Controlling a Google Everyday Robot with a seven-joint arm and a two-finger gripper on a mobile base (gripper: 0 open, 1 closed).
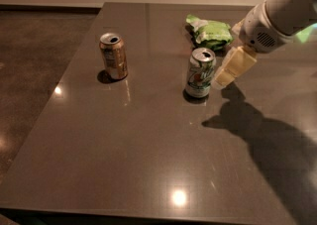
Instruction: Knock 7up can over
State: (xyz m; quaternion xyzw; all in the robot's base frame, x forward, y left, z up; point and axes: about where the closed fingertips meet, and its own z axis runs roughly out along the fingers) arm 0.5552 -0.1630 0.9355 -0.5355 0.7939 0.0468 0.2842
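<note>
The 7up can (pixel 200 73) stands upright near the middle of the dark table (pixel 148 159). It is white-silver with green lettering and a silver top. My gripper (pixel 223 79), with pale yellow fingers, hangs from the white arm at the right. Its tips are just right of the can at about mid-height, very close to the can's side. I cannot tell whether they touch it.
A gold-brown can (pixel 113 56) stands upright to the left. A green and white snack bag (pixel 210 31) lies behind the 7up can. The arm's shadow falls on the table at the right. The table's left edge borders a dark floor.
</note>
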